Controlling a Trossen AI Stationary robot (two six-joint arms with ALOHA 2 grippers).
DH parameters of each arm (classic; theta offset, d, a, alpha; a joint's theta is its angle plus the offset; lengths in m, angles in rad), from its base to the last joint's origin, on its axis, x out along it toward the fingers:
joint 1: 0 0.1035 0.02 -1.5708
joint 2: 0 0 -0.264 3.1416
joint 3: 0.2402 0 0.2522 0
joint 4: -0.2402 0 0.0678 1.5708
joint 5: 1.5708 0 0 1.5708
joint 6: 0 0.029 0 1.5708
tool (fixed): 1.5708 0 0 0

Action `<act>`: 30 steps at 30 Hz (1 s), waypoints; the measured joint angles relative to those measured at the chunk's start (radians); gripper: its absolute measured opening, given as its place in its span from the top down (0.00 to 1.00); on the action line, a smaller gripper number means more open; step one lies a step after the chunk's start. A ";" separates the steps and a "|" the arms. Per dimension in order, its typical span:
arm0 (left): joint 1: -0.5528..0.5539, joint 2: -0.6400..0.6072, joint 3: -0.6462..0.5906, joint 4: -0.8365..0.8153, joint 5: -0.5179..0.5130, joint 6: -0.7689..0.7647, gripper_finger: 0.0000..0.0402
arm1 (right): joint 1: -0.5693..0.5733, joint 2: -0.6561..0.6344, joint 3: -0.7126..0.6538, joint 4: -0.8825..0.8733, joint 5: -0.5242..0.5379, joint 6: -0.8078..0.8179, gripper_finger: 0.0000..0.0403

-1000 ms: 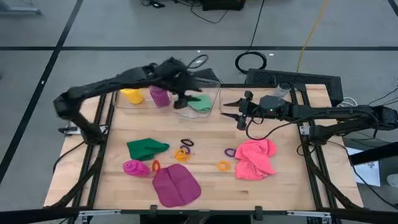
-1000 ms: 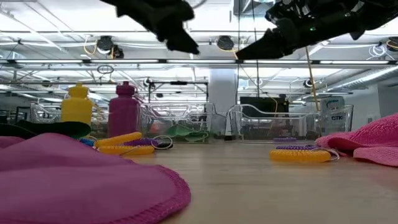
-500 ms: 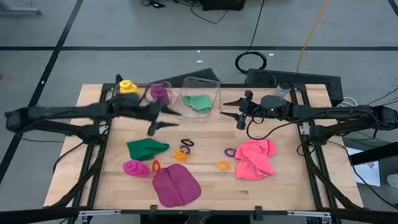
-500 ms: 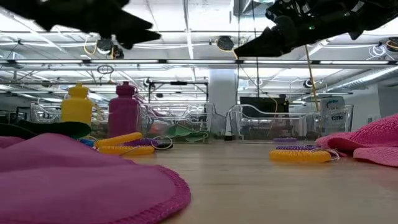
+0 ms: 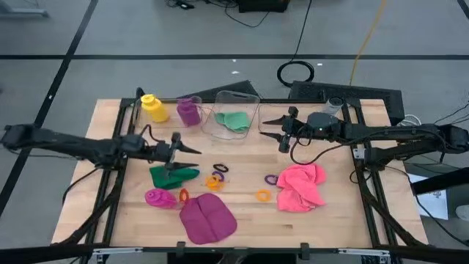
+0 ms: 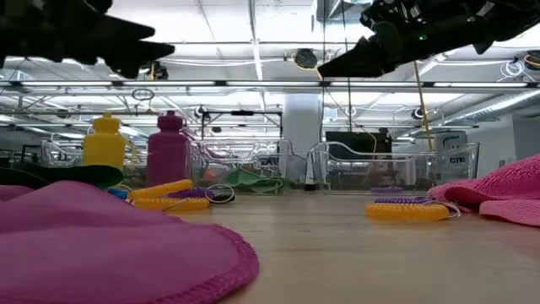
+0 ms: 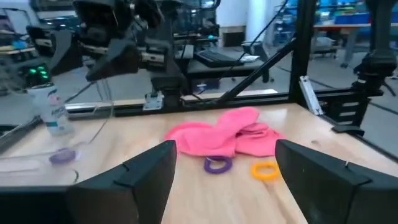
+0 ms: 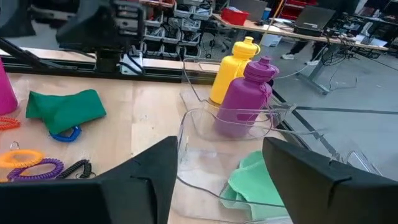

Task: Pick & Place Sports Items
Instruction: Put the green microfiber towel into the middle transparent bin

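My left gripper [image 5: 192,158] is open and empty, just above the dark green cloth [image 5: 174,175] that lies on the table; its fingers point toward the table's right. My right gripper [image 5: 265,127] is open and empty, hovering at the right clear bin [image 5: 272,117]. A yellow bottle [image 5: 152,108] and a purple bottle [image 5: 188,112] stand at the far left. A light green cloth [image 5: 234,121] lies in the middle bin. A magenta bottle [image 5: 159,198] stands upright by the magenta cloth [image 5: 207,218]. The pink cloth [image 5: 300,186] lies at the right. Small rings [image 5: 216,176] are scattered mid-table.
Clear bins [image 5: 236,110] line the far edge. More rings lie by the pink cloth: a purple ring [image 5: 271,179] and an orange ring [image 5: 263,195]. Bare wood shows between the bins and the rings. The pink cloth [image 7: 221,134] also shows in the left wrist view.
My left gripper has swung from above the middle bin, where the light green cloth lies, toward the table's left and near edge. It has turned and now points right over the dark green cloth. My right arm has kept still.
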 joint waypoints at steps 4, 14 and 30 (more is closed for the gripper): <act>-0.040 0.073 -0.004 0.072 -0.044 0.002 0.42 | 0.000 0.000 0.000 0.000 0.000 0.000 0.58; -0.052 0.283 -0.005 0.303 -0.046 0.074 0.42 | 0.000 0.000 0.000 0.000 0.000 0.000 0.58; -0.052 0.311 -0.005 0.355 -0.042 0.043 0.42 | 0.000 0.000 0.000 0.000 0.000 0.000 0.58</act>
